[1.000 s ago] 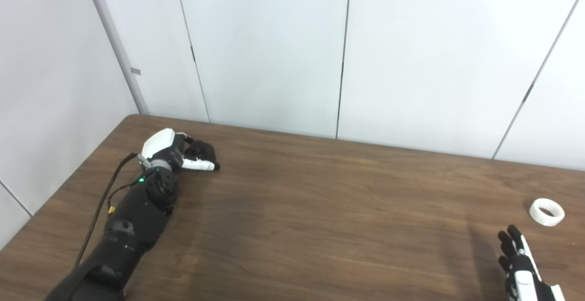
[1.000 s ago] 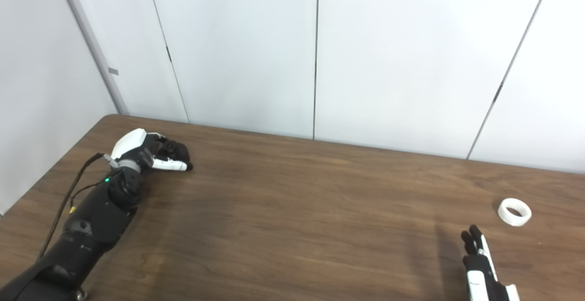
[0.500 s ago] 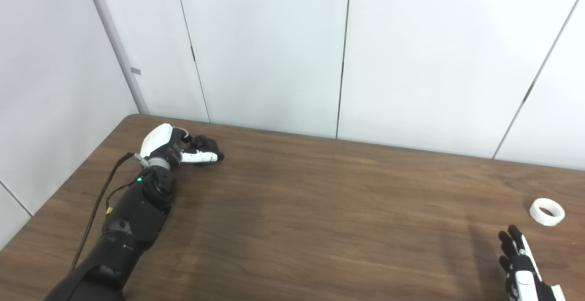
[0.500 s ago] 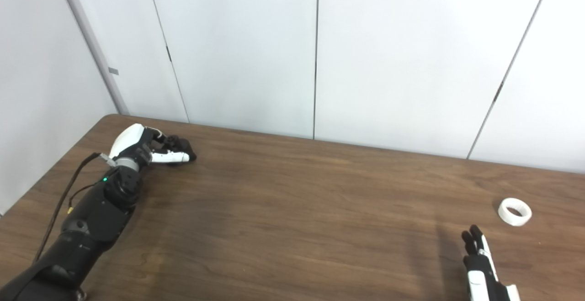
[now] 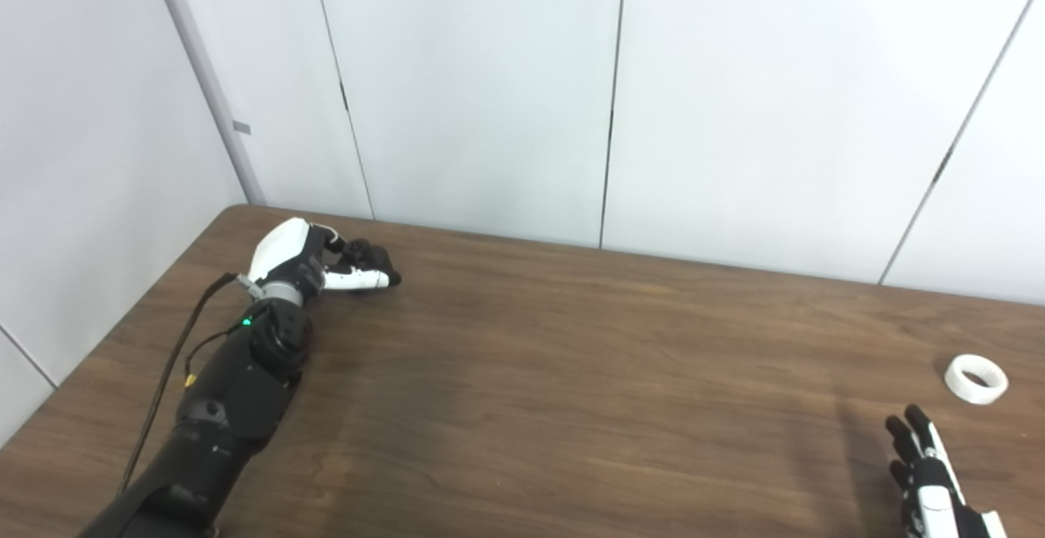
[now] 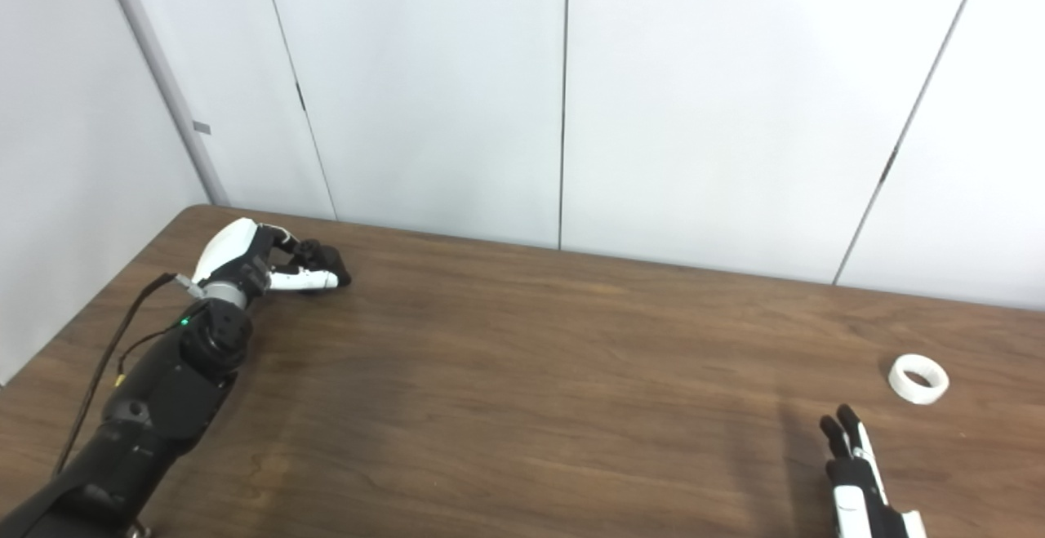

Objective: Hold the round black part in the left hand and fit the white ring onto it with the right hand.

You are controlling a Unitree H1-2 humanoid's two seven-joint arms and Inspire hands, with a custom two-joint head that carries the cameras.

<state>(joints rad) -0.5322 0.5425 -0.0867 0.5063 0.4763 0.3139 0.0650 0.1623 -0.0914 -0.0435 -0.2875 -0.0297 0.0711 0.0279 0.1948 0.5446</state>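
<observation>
- Your left hand (image 5: 314,260), in the upper left of the frame, has its fingers curled around the round black part (image 5: 367,259). The grasp sits at the fingertips, so I judge it shallow; a quick lift or wrist turn could let the part roll out.
- Whether that part is clear of the table (image 5: 571,375) I cannot tell. If it drags, it may twist in your fingers.
- Your right hand (image 5: 927,473) sits at the lower right edge, fingers extended, holding nothing.
- The white ring (image 5: 976,378) lies flat near the right edge, just above that hand. A sideways nudge could slide it along the table.
</observation>
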